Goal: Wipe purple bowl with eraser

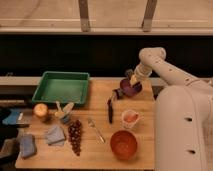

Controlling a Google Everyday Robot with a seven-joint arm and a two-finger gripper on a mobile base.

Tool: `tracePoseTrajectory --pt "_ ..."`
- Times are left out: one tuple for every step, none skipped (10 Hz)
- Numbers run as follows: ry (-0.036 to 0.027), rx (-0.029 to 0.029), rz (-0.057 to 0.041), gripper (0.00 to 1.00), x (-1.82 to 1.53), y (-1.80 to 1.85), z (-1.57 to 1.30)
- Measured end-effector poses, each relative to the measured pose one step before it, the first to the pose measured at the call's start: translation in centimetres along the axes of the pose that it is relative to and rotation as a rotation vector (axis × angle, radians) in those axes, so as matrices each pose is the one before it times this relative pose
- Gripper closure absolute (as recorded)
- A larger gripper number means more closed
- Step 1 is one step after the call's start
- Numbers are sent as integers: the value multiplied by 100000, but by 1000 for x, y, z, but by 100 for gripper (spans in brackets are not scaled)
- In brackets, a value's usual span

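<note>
Purple bowl (128, 90) toward the far right of the surface (100, 152), right of the green tray (62, 87) and well apart from the orange bowl (123, 144) at the near edge. Pale cup (130, 118) between the two bowls, black-handled utensil (110, 110) just left of the cup.

Directly over the purple bowl, at or just inside its rim, the hand (133, 80), with the arm reaching in from the right. Apart, together or clamped on something: cannot tell.

No certain sight of the eraser. Small dark chunk (117, 93) touching or just beside the bowl's left rim; possibly the eraser, possibly some other dark object, impossible to say which.

Progress, as a judgement: approach done, with the hand already placed at the bowl, so either at the start of wiping or somewhere within it. No way to confirm contact between eraser and bowl, nor any finished stroke. Left to do, by this reading: rubbing around the bowl's inside, then lifting clear without tipping the bowl or pushing it off the surface's far edge.
</note>
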Motion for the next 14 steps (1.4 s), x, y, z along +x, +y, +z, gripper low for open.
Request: tracePoseTrajectory --pt "-562 -643 -1796 91 27 1002 -215" --pt "-186 -732 -1590 91 327 901 -151" --pt "-250 -582 -1497 91 324 810 -317" --pt "526 -815 -1446 91 868 954 -170" --pt "1163 387 -482 91 1136 747 -46" --pt "639 -65 276 91 901 422 -68" --pt "887 1018 1216 91 1151 -225 -276" --pt "354 882 1229 91 521 -440 -198" --pt "598 1889 1547 91 336 -819 -43" --pt "144 2339 1495 91 -245 -1116 -36" --pt "472 2382 1473 91 -542 -1364 216" --pt "-256 1529 832 91 -839 -959 147" --pt "418 783 -176 91 -647 -490 335" --pt "-293 258 -1059 91 -1248 17 484"
